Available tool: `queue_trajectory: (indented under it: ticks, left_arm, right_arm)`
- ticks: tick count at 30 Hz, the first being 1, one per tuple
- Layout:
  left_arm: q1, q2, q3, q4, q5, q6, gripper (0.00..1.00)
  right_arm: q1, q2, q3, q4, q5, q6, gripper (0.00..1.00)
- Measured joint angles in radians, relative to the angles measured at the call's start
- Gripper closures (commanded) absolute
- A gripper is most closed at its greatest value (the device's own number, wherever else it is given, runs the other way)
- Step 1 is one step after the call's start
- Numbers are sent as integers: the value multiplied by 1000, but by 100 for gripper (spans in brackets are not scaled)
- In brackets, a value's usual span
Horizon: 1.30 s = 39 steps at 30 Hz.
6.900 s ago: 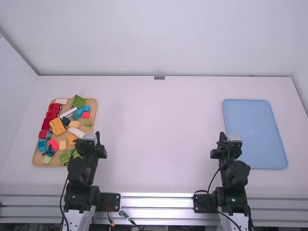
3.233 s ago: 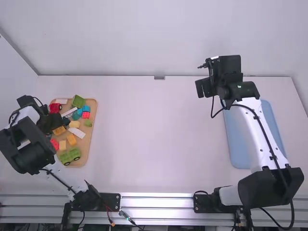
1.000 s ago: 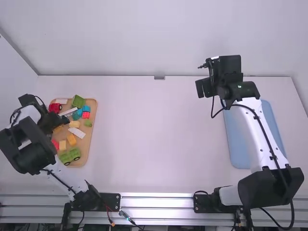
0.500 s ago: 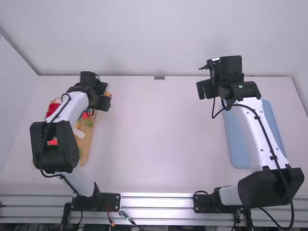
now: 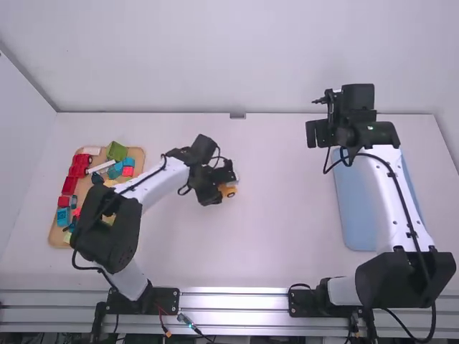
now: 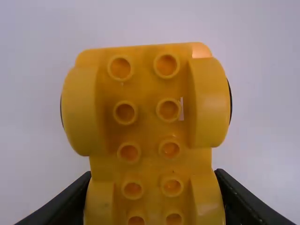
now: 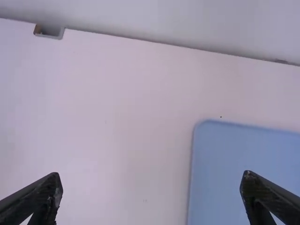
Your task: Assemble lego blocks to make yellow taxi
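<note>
Yellow wheeled block (image 6: 149, 117) — carried off tray (image 5: 140, 155) to mid table (image 5: 280, 215), clamped in left gripper (image 6: 153, 174); likely taxi base. Right gripper (image 7: 152, 176) — fingers apart.

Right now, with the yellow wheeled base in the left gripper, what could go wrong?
One end of the yellow wheeled base sticks out past the fingertips of the left gripper, so it could tilt if that end touches down first. The left arm overhangs the tan block tray; dipping it might knock blocks. The right gripper is open and away, so it probably couldn't catch a slip.
</note>
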Motion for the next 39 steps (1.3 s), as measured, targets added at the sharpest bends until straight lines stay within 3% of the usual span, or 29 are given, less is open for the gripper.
queue_trajectory:
  ticks: [3,6,14,20,24,27,31,33,34,35,36,39]
  left_arm:
    - [-84,-1,-13,71,10,59,59]
    - [-145,-4,-69,176,4,92,56]
    - [-177,-4,-196,291,-69,119,56]
    - [-173,25,-202,325,-84,126,54]
    - [-173,87,-202,340,-108,128,62]
    - [-173,94,-188,315,-112,129,60]
    - [-172,96,-172,271,-126,129,40]
    - [-172,98,-163,266,-126,139,26]
    - [-172,98,-160,261,-123,146,10]
    - [-172,98,-159,257,-117,157,5]
    - [-172,98,-159,257,-111,163,1]
    - [-172,98,-159,262,-103,167,1]
  right_arm:
    - [0,0,0,-7,-3,8,1]
    - [4,0,0,-7,-2,12,1]
    - [5,0,0,-7,0,12,1]
    - [5,0,0,-8,-3,14,1]
    - [8,0,0,-14,-1,14,1]
    - [8,0,0,-16,0,13,1]
    - [11,0,1,-24,-1,13,1]
    - [11,0,1,-24,-1,14,1]
    - [11,0,1,-24,-2,14,1]
    - [11,0,1,-24,-3,14,1]
    - [11,0,1,-24,0,12,1]
    - [11,0,1,-24,0,12,1]
